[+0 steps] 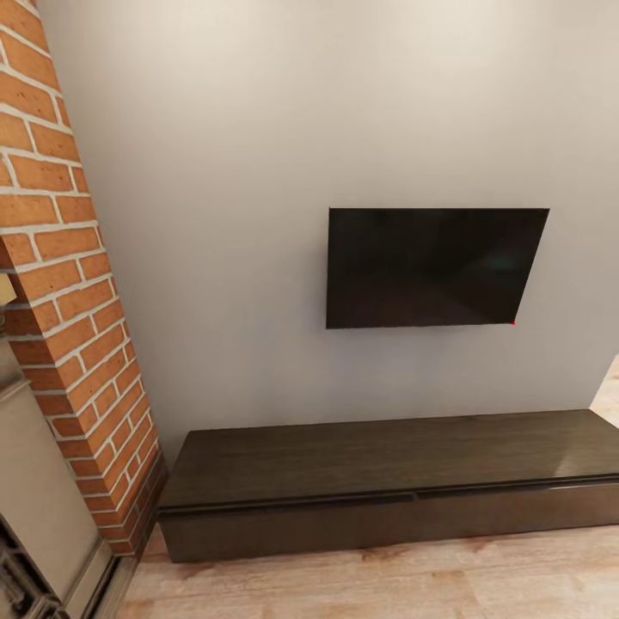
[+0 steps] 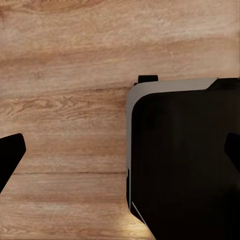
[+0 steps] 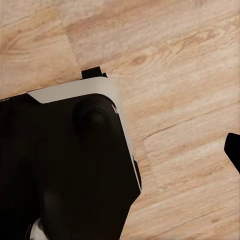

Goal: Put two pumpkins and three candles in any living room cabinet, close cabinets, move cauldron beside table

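The long, low, dark brown cabinet (image 1: 387, 468) stands against the grey wall in the head view, its two flat drawer fronts shut and its top bare. The pumpkins, candles and cauldron are out of view. In the left wrist view my left gripper (image 2: 120, 150) hangs open above the wood floor and my own dark base (image 2: 185, 160), with a black fingertip (image 2: 10, 152) at each side edge. My right gripper (image 3: 120, 150) also looks open over the floor. One of its fingertips (image 3: 233, 149) shows at the edge, while the other is lost against the dark base (image 3: 65, 165).
A black wall-mounted TV (image 1: 434, 266) hangs above the cabinet. A red brick fireplace column (image 1: 69, 292) rises at the left, with a metal surround (image 1: 43, 516) at its foot. Pale wood floor (image 1: 387, 580) runs in front of the cabinet.
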